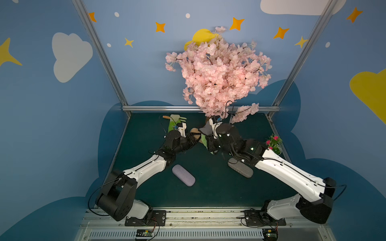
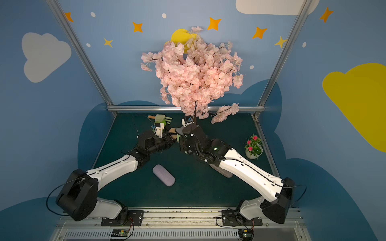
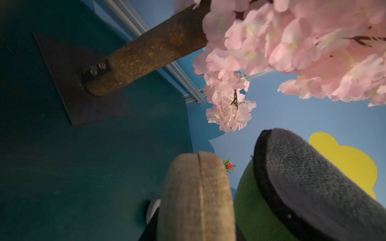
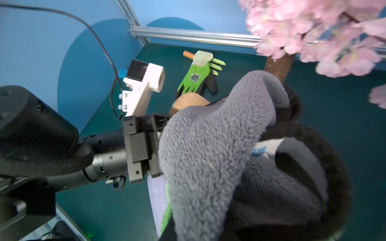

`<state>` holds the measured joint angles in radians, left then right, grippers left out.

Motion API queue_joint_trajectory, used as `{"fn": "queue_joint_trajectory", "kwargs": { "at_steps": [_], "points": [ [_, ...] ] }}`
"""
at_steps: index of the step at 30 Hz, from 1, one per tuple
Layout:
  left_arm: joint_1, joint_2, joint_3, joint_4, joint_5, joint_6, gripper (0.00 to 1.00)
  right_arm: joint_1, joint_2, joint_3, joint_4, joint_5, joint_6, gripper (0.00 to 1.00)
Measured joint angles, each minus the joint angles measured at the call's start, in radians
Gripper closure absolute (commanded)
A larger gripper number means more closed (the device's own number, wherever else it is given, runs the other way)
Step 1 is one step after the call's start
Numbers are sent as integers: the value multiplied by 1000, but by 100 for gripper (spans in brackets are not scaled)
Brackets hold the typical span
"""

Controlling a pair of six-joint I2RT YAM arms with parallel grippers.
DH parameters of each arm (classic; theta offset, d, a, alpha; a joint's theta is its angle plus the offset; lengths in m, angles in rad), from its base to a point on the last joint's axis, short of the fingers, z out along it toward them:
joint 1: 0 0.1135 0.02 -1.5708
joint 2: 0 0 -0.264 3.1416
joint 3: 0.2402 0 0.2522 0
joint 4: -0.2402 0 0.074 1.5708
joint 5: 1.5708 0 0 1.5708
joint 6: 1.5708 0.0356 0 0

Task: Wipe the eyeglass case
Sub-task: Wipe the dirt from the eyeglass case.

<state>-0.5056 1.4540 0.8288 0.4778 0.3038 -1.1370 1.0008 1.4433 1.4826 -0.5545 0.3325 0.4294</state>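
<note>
As arms (image 1: pixel 146 169) (image 1: pixel 288 173) angle inward (elbows bent), tools (image 1: pixel 193 140) (image 1: pixel 208 144) clamped.

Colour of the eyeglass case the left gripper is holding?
Tan eyeglass case, finely grained; the left wrist view shows it best.

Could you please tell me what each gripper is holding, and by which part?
Left gripper: tan eyeglass case, clamped at one end. Right gripper: grey fleece cloth, with the grip point hidden under its folds.
</note>
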Motion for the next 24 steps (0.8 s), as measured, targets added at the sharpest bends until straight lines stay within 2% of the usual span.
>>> {"fn": "queue_joint_trajectory", "kwargs": {
  "at_steps": [3, 7, 11, 14, 19, 24],
  "points": [
    [2, 8, 5, 2, 21, -76, 97, 29, 85, 27, 13, 39, -26, 100],
    [25, 14, -29, 50, 36, -207, 97, 25, 87, -15, 47, 75, -39, 100],
    [51, 26, -74, 165, 53, -354, 97, -36, 58, -135, 38, 93, -18, 100],
    [63, 40, -106, 194, 51, -419, 97, -105, 2, -229, 27, 77, -6, 100],
    [69, 39, -120, 241, 62, -482, 97, -164, -111, -257, -35, 68, -11, 100],
    [64, 41, -116, 249, 77, -509, 97, -103, -170, -158, -16, 33, -2, 100]
  ]
}}
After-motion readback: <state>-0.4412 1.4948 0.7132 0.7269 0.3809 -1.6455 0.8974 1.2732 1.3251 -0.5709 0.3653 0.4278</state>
